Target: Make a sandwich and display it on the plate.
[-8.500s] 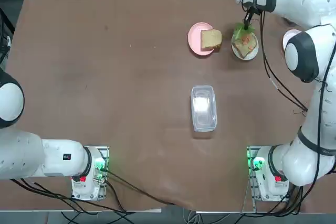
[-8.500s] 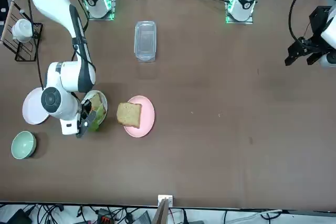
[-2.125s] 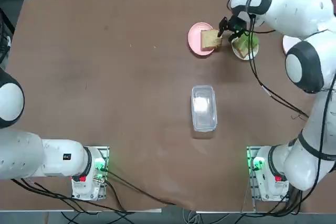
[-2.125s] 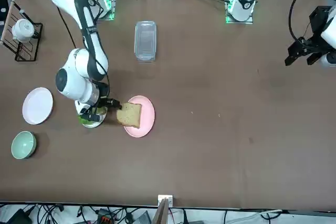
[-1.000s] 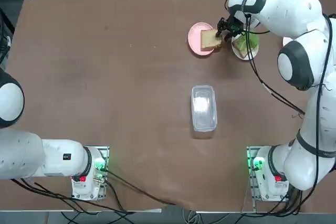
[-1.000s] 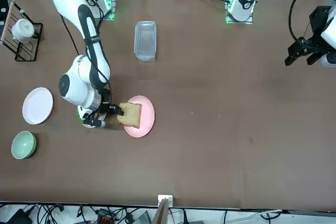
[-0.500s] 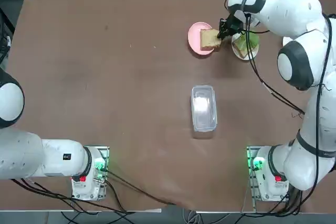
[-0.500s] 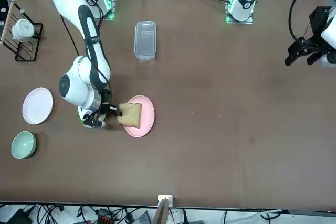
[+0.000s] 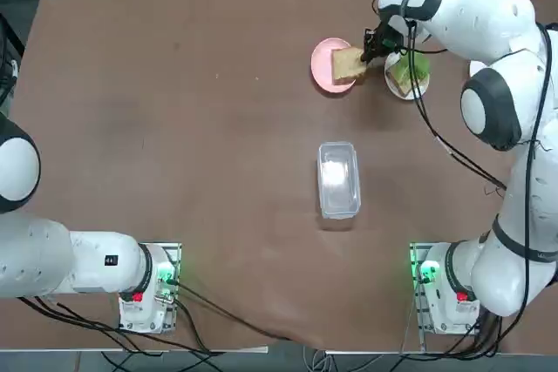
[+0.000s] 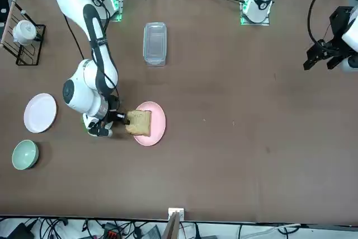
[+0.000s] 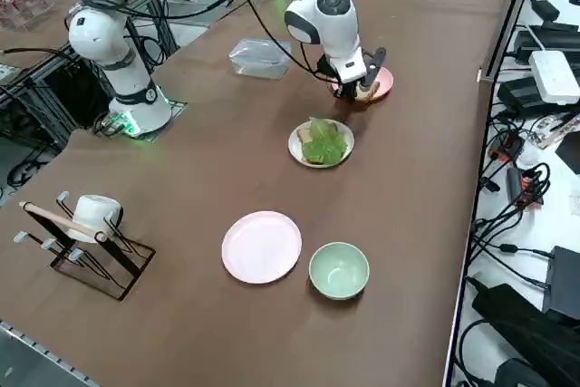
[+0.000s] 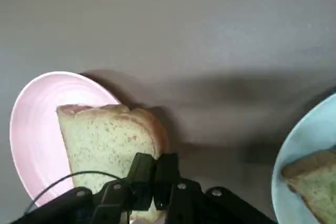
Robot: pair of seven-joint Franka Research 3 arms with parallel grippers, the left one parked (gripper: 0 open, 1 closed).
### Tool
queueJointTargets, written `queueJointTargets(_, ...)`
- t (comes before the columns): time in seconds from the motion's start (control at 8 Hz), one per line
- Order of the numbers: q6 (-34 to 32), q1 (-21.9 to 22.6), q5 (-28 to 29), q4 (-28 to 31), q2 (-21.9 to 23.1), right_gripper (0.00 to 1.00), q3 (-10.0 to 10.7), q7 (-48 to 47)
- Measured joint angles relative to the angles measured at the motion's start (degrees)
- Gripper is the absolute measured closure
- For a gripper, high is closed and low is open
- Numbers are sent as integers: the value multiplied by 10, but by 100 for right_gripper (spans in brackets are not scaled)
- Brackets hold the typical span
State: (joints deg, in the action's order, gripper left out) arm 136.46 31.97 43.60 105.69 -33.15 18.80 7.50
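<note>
A tan bread slice (image 9: 347, 64) lies on the pink plate (image 9: 321, 65). My right gripper (image 9: 366, 51) is shut on the slice's edge nearest the white plate (image 9: 394, 91). The wrist view shows the fingertips (image 12: 142, 174) pinched on the bread slice (image 12: 105, 140) over the pink plate (image 12: 31, 129). The white plate (image 11: 294, 145) holds the other bread slice (image 12: 310, 174) under green lettuce (image 11: 324, 140). From the front, the gripper (image 10: 122, 117) meets the bread slice (image 10: 139, 122), and the arm hides most of the white plate.
A clear plastic container (image 9: 338, 179) sits mid-table. To the robot's right of the white plate lie a pinkish-white plate (image 11: 262, 246) and a green bowl (image 11: 339, 270). A wire rack with a white cup (image 11: 86, 228) stands nearer the table's right edge.
A second ago the gripper stood open beside the bread slice on the pink plate; its fingers have since closed on the slice's edge. The pink plate shifted slightly.
</note>
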Motion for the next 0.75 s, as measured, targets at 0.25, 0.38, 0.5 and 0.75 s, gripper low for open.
queueJointTargets(0.25,-2,1,0,-2,10,96,0,0)
queueJointTargets(0.38,-10,1,0,-2,22,97,2,0)
queueJointTargets(0.5,-21,1,0,-2,37,97,7,0)
queueJointTargets(0.75,-57,1,0,-2,69,97,26,0)
